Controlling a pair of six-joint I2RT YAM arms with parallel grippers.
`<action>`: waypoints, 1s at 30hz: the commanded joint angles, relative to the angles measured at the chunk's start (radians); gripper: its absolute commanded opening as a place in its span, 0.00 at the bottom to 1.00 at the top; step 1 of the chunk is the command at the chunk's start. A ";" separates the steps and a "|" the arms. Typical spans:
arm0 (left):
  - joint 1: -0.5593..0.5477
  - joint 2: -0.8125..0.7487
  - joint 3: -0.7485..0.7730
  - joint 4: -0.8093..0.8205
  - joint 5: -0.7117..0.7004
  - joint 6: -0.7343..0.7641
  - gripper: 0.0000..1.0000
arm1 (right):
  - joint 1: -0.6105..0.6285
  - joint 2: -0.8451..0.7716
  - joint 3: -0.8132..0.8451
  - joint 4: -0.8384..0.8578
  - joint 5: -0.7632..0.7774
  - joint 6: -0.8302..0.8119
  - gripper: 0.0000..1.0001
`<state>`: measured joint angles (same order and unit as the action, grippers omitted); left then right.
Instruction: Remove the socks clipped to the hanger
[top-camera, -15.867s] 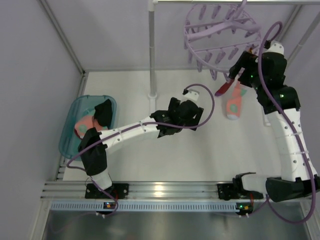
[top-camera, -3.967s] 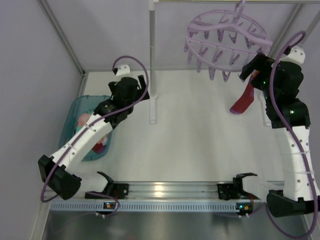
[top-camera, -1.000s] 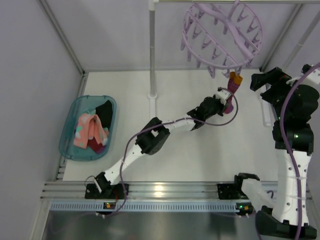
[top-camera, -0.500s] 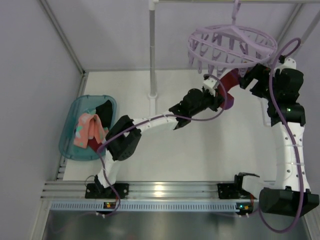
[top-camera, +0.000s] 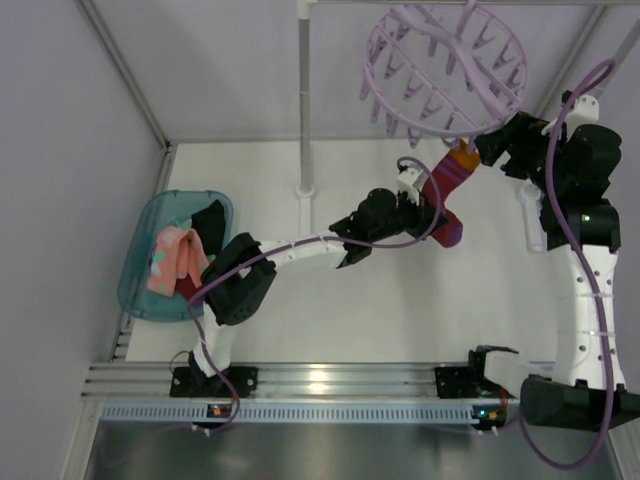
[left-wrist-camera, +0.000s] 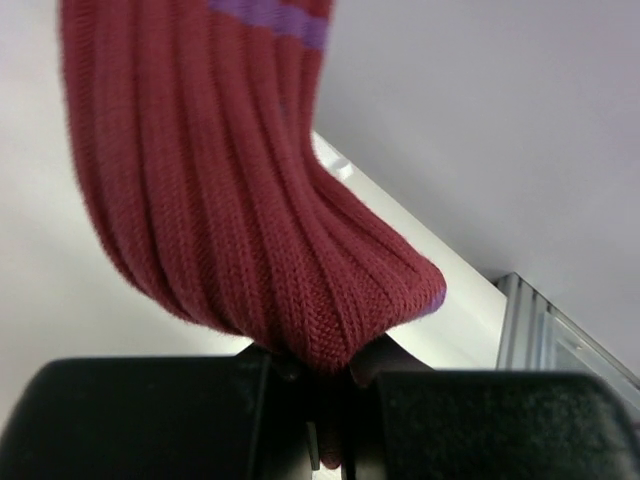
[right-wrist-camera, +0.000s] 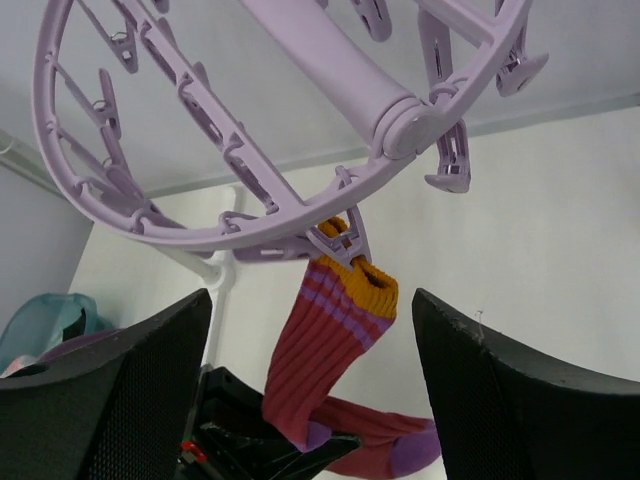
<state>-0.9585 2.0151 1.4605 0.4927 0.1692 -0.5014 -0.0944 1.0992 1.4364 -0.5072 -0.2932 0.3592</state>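
Note:
A ribbed red sock (top-camera: 447, 178) with an orange cuff and purple stripes hangs by its cuff from a lilac peg (right-wrist-camera: 340, 245) on the tilted round hanger (top-camera: 470, 75). In the right wrist view the same sock (right-wrist-camera: 320, 350) runs down into my left gripper. My left gripper (top-camera: 428, 205) is shut on the sock's lower part, and its wrist view shows the knit (left-wrist-camera: 250, 180) pinched between the jaws (left-wrist-camera: 335, 380). My right gripper (right-wrist-camera: 310, 300) is open just under the hanger's thick bar (right-wrist-camera: 330, 60), one finger (right-wrist-camera: 110, 390) on each side of the cuff, touching neither.
A teal tub (top-camera: 130, 285) at the left holds pink (top-camera: 175, 258) and black (top-camera: 208, 218) socks. The white pole (top-camera: 303, 100) stands behind the left arm, its foot (top-camera: 305, 190) on the table. Side rails frame the table.
The right gripper has stayed under the hanger and its jaws have narrowed a little. The left gripper has moved right and closed on the sock. The hanger has swung and tilted.

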 joint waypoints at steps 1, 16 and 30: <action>-0.006 -0.062 -0.005 0.050 0.078 -0.055 0.00 | 0.009 0.016 0.012 0.064 -0.006 -0.016 0.78; -0.014 -0.119 -0.049 0.050 0.128 -0.065 0.00 | 0.149 0.024 -0.008 0.127 0.107 -0.166 0.63; -0.014 -0.138 -0.060 0.050 0.164 -0.075 0.00 | 0.193 0.050 -0.005 0.168 0.174 -0.169 0.48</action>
<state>-0.9699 1.9476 1.4002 0.4934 0.3042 -0.5644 0.0772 1.1343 1.4063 -0.4011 -0.1337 0.2035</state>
